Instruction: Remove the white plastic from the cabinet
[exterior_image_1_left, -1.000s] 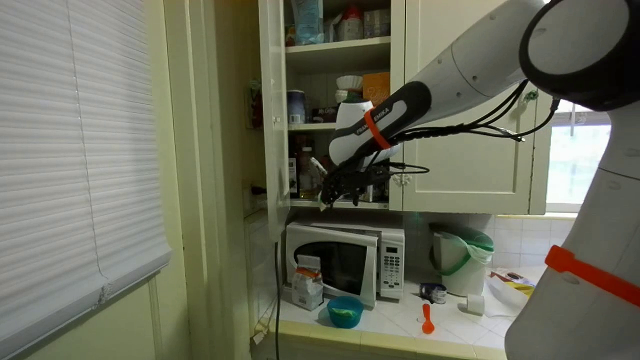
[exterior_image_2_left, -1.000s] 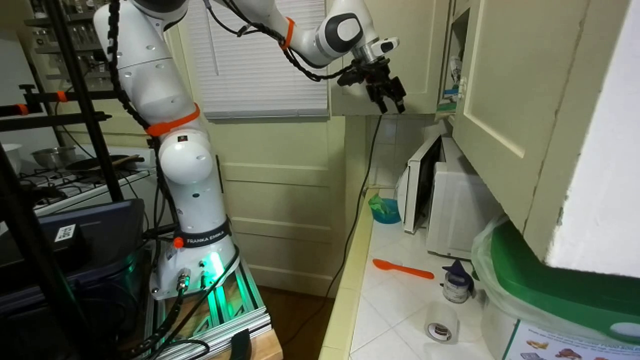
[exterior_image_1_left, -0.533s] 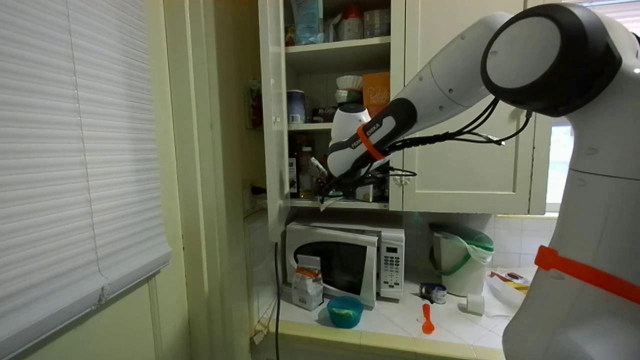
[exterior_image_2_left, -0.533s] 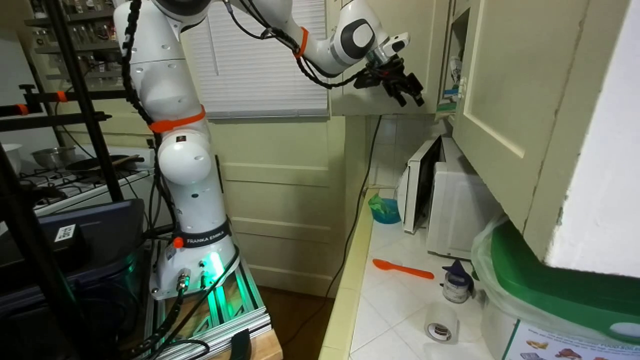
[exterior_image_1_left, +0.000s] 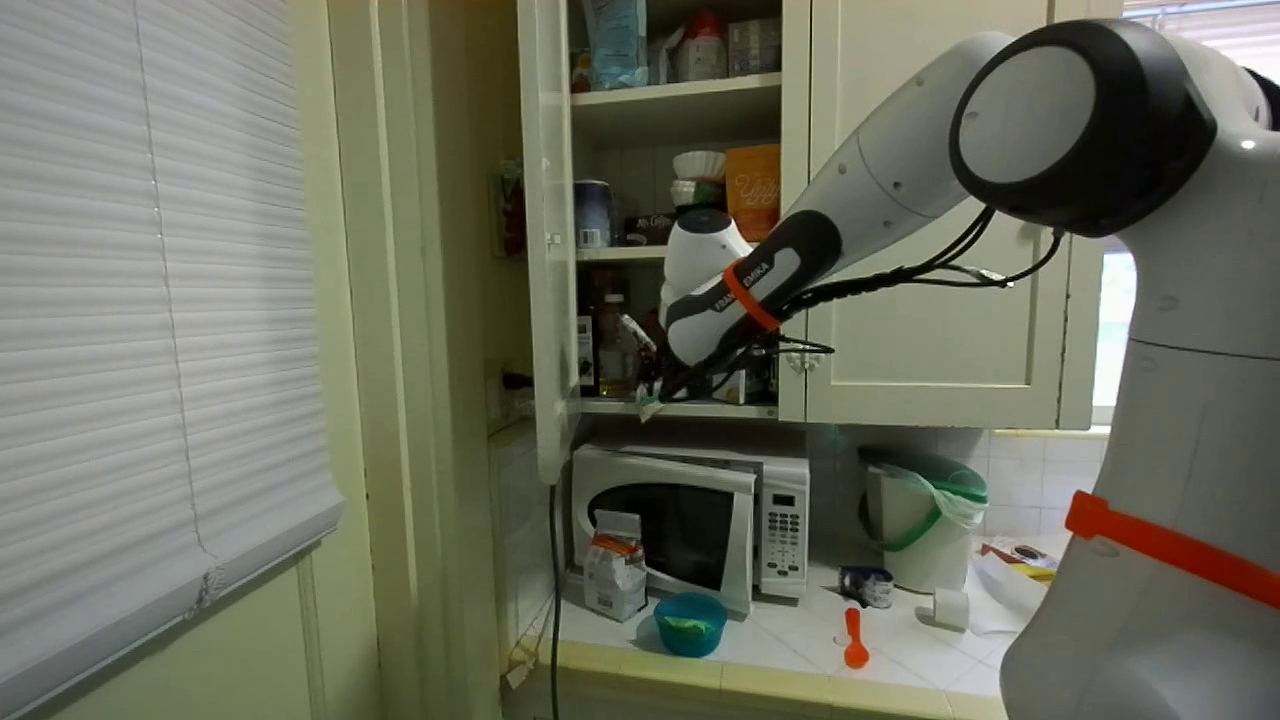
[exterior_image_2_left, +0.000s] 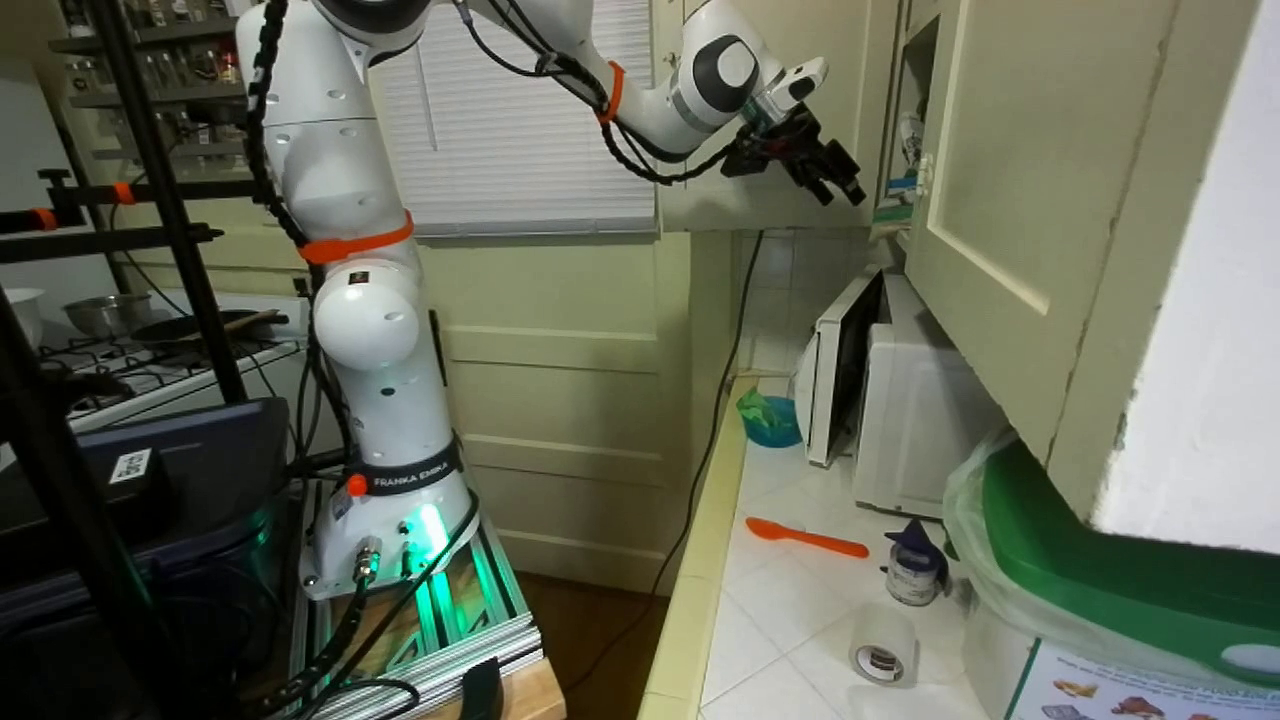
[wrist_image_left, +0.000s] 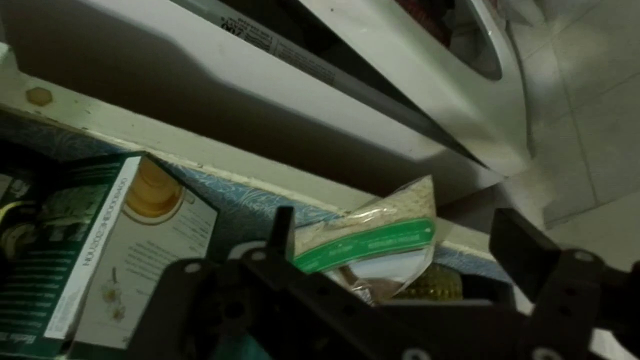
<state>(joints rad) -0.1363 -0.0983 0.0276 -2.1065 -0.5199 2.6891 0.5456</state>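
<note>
The white microwave (exterior_image_2_left: 920, 400) stands on the tiled counter (exterior_image_1_left: 770, 640), its door (exterior_image_1_left: 665, 525) ajar, a blue bowl (exterior_image_1_left: 700, 642) just in front of it. An orange spoon (exterior_image_1_left: 854, 640) lies forward of the microwave's keypad (exterior_image_1_left: 783, 537) side; a small jar (exterior_image_2_left: 912, 580) and a green-topped bin (exterior_image_1_left: 928, 560) stand beside that side.

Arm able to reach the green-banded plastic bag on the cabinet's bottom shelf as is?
Likely yes: the cabinet door is open, and in the wrist view the gripper stands open with the plastic bag framed between its fingers, a corner jutting past the shelf edge. Remaining gap unclear.
</note>
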